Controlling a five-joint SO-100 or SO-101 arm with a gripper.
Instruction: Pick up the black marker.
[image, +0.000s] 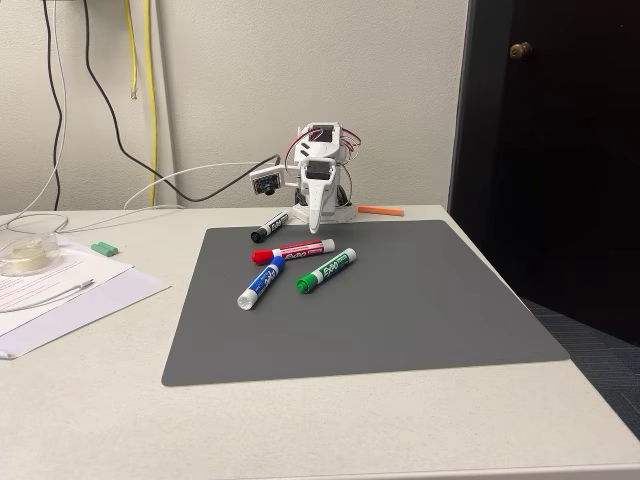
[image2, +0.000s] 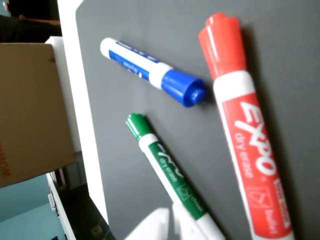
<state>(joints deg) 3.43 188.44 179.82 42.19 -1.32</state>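
While jaws hang closed, black marker (image: 269, 226) on mat (fixed view), red marker (image2: 245, 130) in wrist view.

A white fingertip (image2: 150, 227) pokes in at the bottom edge of the wrist view, over a dark grey mat (image2: 280, 60). Just beside it lies a green marker (image2: 170, 177), cap pointing away. Farther off lies a blue marker (image2: 150, 70). To the right runs a red marker (image2: 245, 140). A cardboard box (image2: 30, 110) stands far left.
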